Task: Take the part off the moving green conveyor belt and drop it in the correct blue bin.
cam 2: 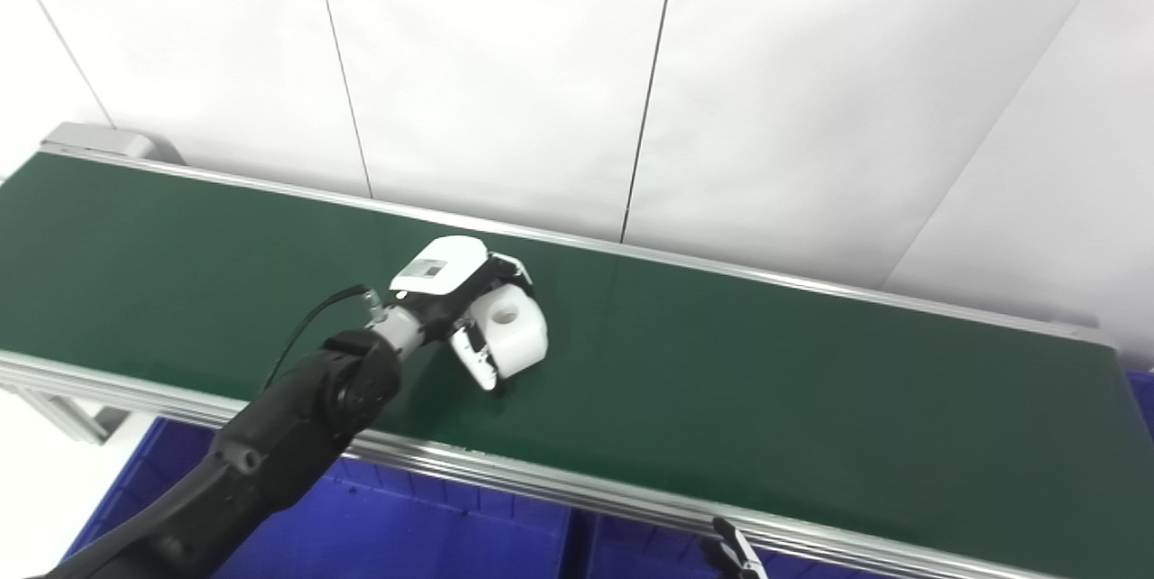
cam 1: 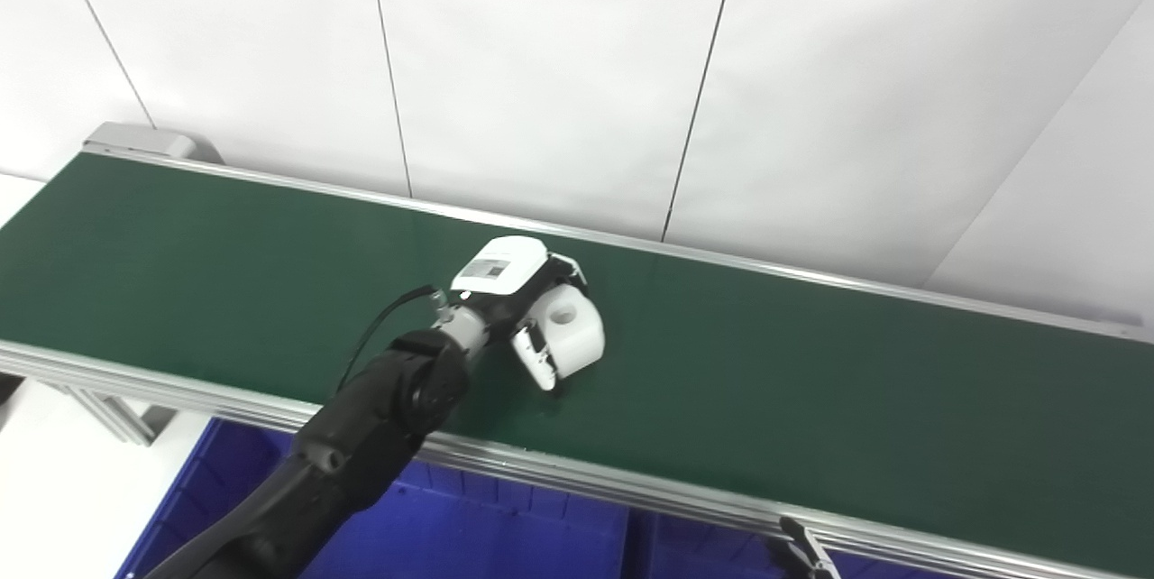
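On the green conveyor belt [cam 1: 811, 399], roughly at its middle and toward the near side, a white part [cam 1: 570, 331] is seen: a blocky piece with rounded corners and a round hole in its upper face. It is gripped by the left hand [cam 1: 527, 313], whose white back with a small grey label is turned upward. The thumb is pressed against the near face of the part, while the fingers [cam 2: 514, 271] are curled over its far side, so the part is enclosed from both sides. Whether the part is resting on the belt or raised slightly off it cannot be told. The left arm, black and jointed with a thin cable looped beside the wrist, is extended from the lower left corner across the belt's near aluminium rail [cam 1: 631, 489].

Below that rail, blue bins [cam 1: 505, 534] are visible, divided by a wall into at least two compartments; their contents are hidden by the rail and the arm. Of the right hand [cam 2: 735, 558] only a dark tip is seen at the bottom edge, just below the rail, and it cannot be told whether it is spread or clenched. Behind the belt, a white panelled wall [cam 2: 505, 65] with thin dark seams is seen, and a grey housing [cam 1: 140, 142] is fitted at the belt's far left end.
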